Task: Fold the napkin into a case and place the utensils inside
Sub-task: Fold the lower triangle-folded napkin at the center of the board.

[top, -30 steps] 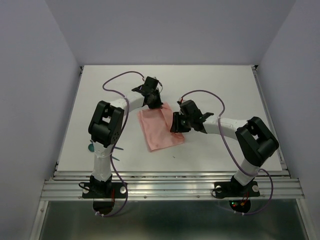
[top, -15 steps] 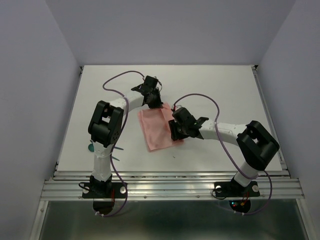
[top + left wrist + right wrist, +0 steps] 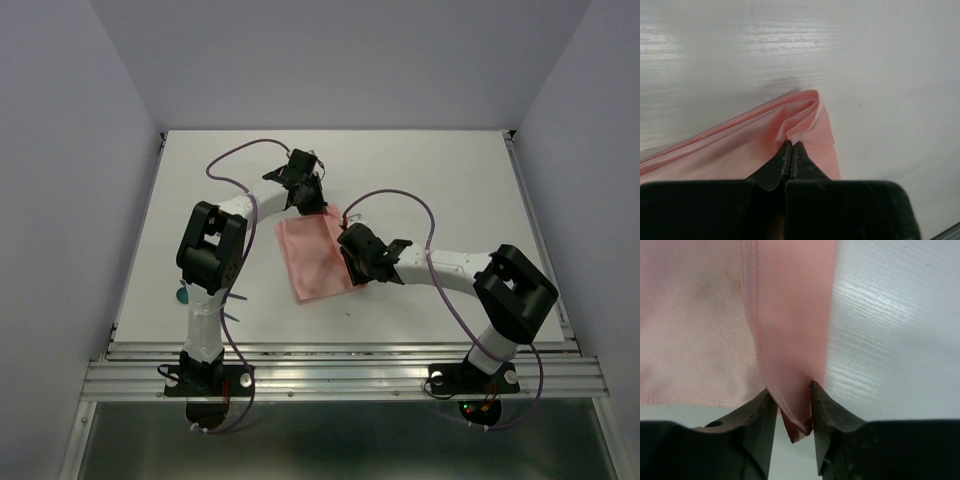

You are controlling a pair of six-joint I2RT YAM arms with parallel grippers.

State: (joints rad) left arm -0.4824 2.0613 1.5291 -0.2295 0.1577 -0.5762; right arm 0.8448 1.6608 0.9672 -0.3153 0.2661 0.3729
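Note:
The salmon-pink napkin (image 3: 312, 262) lies on the white table (image 3: 450, 180) between the two arms, with its right edge turned inward. My left gripper (image 3: 308, 203) is shut on its far corner, where the cloth (image 3: 740, 145) bunches at the fingertips of that gripper (image 3: 791, 144). My right gripper (image 3: 353, 256) is closing on the lifted near-right corner; the folded cloth (image 3: 790, 315) fills the gap in that gripper (image 3: 790, 396). Teal utensils (image 3: 183, 295) lie near the left arm's base, mostly hidden behind it.
Purple cables (image 3: 235, 157) loop above both arms. The left arm's elbow (image 3: 212, 245) stands left of the napkin, the right arm's elbow (image 3: 515, 290) at the right. A metal rail (image 3: 340, 372) runs along the near table edge; grey walls close in both sides.
My right gripper has moved slightly nearer. The left gripper has stayed shut on the far corner.

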